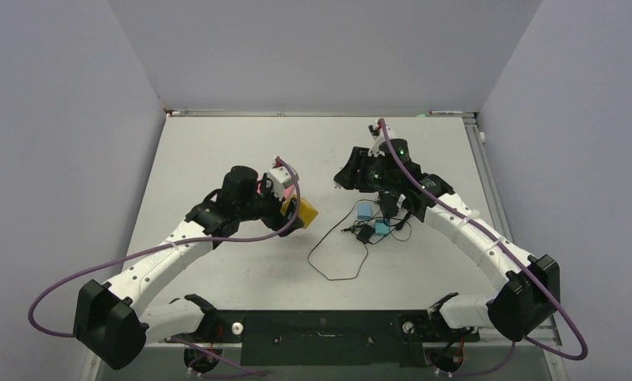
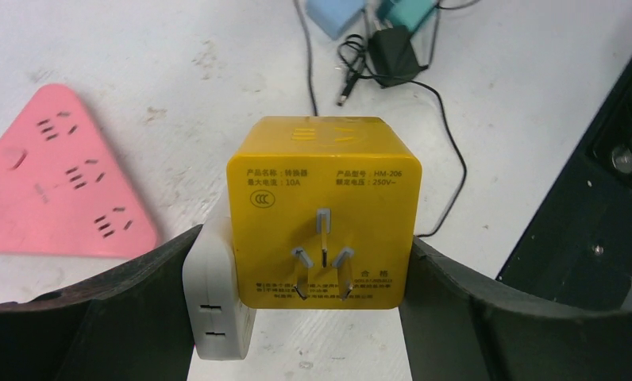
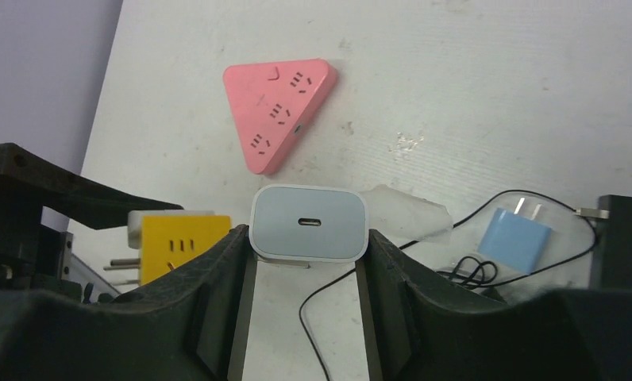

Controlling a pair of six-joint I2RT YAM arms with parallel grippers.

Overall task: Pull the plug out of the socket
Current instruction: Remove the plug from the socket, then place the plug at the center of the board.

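On yellow socket (image 2: 321, 214) — "10A", perhaps "HM-206".

Cube adapter (image 2: 322, 214) is between triangular strip (image 2: 55, 186) and cabled chargers (image 2: 394, 54).

Table (image 1: 241, 143): white matte top, faint grey scuffs and specks. Enclosed on three sides by plain pale lavender-grey panels: left wall (image 1: 59, 119), back wall (image 1: 321, 48), right wall (image 1: 583, 95). Light even and diffuse; shadows soft.
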